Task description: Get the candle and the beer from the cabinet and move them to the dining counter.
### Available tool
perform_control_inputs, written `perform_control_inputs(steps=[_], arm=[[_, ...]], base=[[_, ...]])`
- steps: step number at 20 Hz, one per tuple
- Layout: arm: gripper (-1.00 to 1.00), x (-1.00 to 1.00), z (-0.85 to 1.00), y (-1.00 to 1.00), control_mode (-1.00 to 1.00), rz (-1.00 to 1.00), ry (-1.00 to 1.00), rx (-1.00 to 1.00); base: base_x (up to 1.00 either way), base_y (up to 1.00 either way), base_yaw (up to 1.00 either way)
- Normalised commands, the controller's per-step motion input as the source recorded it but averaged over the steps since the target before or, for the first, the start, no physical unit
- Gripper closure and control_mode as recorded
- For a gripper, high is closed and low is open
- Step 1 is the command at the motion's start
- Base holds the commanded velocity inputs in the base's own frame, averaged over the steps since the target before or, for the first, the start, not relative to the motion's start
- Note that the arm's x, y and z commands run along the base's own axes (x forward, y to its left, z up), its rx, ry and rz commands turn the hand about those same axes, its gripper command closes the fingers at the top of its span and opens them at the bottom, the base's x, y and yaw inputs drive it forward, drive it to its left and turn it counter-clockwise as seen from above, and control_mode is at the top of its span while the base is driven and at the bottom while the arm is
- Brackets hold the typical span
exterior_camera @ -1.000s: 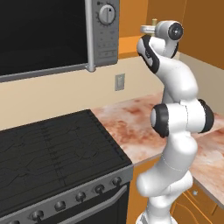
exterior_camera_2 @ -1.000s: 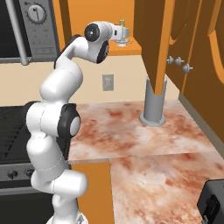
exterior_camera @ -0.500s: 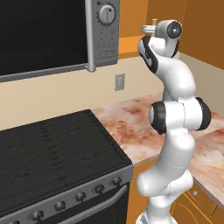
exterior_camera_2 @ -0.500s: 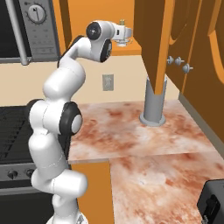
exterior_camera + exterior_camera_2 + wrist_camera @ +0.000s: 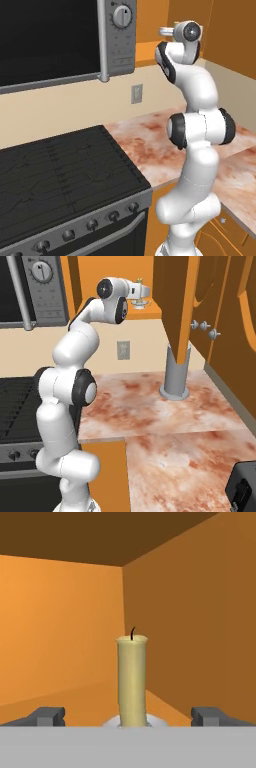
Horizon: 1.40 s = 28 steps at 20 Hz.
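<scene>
In the hand view the candle (image 5: 132,682), a cream-yellow cylinder with a black wick, stands upright on a small pale base, inside the orange cabinet (image 5: 200,612). My gripper (image 5: 129,717) is open, and its fingertips (image 5: 47,714) flank the candle on either side, apart from it. From the right base view the gripper (image 5: 142,295) reaches in over the cabinet shelf (image 5: 152,310), beside the open arched door (image 5: 175,306). The left base view has the gripper (image 5: 166,31) high up at the cabinet opening. The beer and the dining counter are out of view.
A grey canister (image 5: 176,373) stands on the marbled counter (image 5: 165,426) under the open door. A microwave (image 5: 50,40) hangs above the black stove (image 5: 65,170) to the left. A dark box (image 5: 245,488) sits at the counter's near right corner.
The hand has eased slightly further into the cabinet toward the candle. The jaws have stayed open.
</scene>
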Motion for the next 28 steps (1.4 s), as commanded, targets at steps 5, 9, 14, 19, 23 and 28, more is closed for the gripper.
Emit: perform_control_inputs(steps=[5,9,14,19,23,28], arm=[[-1.00,0.27,0.01,0.00,-1.00,0.00,0.01,0.00],[-1.00,0.16,0.00,-0.02,-1.00,-0.03,0.02,0.00],[-1.00,0.18,0.00,0.00,-1.00,-0.03,0.03,0.00],[-1.00,0.19,0.00,0.00,-1.00,-0.01,0.02,0.00],[-1.00,0.21,0.00,0.00,-1.00,0.00,0.03,0.00],[-1.00,0.18,0.00,-0.05,-1.00,0.00,0.05,0.00]], base=[[0.00,0.00,0.00],[0.00,0.00,0.00],[0.00,0.00,0.00],[0.00,0.00,0.00],[0.00,0.00,0.00],[0.00,0.00,0.00]])
